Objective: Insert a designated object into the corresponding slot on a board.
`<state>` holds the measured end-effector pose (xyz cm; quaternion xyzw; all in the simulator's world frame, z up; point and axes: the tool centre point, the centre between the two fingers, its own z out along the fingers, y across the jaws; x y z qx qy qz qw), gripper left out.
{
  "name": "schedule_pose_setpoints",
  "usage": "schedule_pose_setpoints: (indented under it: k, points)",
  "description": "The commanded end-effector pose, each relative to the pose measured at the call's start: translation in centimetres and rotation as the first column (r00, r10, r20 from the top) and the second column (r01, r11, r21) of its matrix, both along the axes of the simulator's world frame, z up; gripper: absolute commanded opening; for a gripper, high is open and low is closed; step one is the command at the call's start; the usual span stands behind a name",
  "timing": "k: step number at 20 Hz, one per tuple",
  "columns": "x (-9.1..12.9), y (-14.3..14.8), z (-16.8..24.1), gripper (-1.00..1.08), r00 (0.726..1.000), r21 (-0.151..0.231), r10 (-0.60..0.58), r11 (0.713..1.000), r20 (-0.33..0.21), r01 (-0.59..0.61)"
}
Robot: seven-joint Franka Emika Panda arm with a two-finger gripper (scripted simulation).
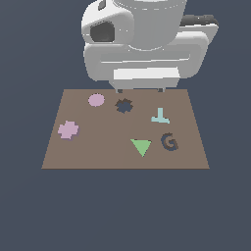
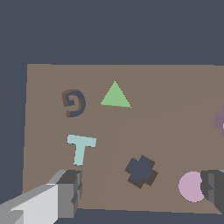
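lobed lilac piece (image 2: 220, 120) cut by wrist view's edge, pink disc (image 2: 191, 187) partly behind finger (gripper's)

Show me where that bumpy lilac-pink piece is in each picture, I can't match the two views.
Exterior view: the lilac-pink piece lies on the board near the exterior view's left edge of it.
Wrist view: only a sliver of it shows, cut off by the picture's edge.
Shared landmark: the round pink disc, next to the dark lobed slot.

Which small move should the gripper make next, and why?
Probably move toward the exterior view's left and nearer edge, to above the lilac piece. The gripper is open, holds nothing and hangs over the board's far edge; the slot is unfilled.
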<state>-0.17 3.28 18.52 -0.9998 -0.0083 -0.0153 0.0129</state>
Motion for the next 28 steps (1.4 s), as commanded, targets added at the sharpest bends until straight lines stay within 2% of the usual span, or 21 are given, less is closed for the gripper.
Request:
schedule_pose_setpoints:
  k: [1, 5, 10, 22, 28]
  points:
    - [0.0, 0.0, 0.0, 1.0, 1.0, 0.0, 0.0, 1.0, 0.0, 0.0]
    - [0.1, -0.7, -0.5, 1.0, 1.0, -0.001, -0.003, 1.0, -0.001, 0.003]
    - [0.6, -3.6, -2.3, 1.0, 1.0, -0.005, -0.012, 1.0, -0.005, 0.012]
    - [2.5, -15.5, -9.9, 1.0, 0.998, -0.02, -0.052, 0.998, -0.023, 0.052]
    - [3.2, -19.5, -12.4, 1.0, 0.997, -0.024, -0.067, 0.998, -0.028, 0.066]
